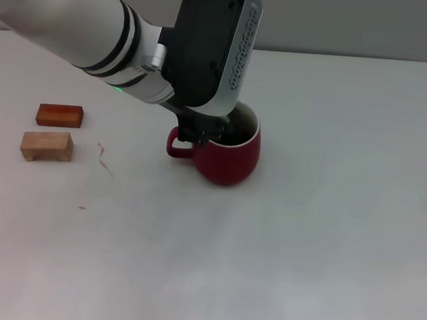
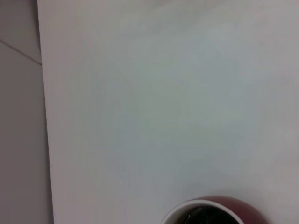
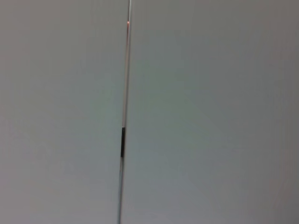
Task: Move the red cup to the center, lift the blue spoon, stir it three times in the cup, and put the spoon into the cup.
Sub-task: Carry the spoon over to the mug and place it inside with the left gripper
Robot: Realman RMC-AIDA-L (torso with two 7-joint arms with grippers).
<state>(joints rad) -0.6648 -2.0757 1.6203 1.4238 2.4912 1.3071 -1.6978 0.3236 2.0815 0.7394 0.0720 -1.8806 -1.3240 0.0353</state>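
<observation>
The red cup (image 1: 232, 158) stands upright near the middle of the white table, its loop handle pointing toward the left side. My left gripper (image 1: 204, 133) hangs over the cup's rim on the handle side, and the arm's black wrist housing covers the back part of the opening. In the left wrist view only a slice of the red cup (image 2: 212, 212) shows, with its pale rim and dark inside. The blue spoon is hidden in every view. My right gripper is out of view.
Two small wooden blocks lie at the left: a reddish-brown block (image 1: 59, 115) and a pale block (image 1: 46, 146) just in front of it. The table's edge (image 2: 45, 121) shows in the left wrist view. The right wrist view shows only a grey panel with a seam.
</observation>
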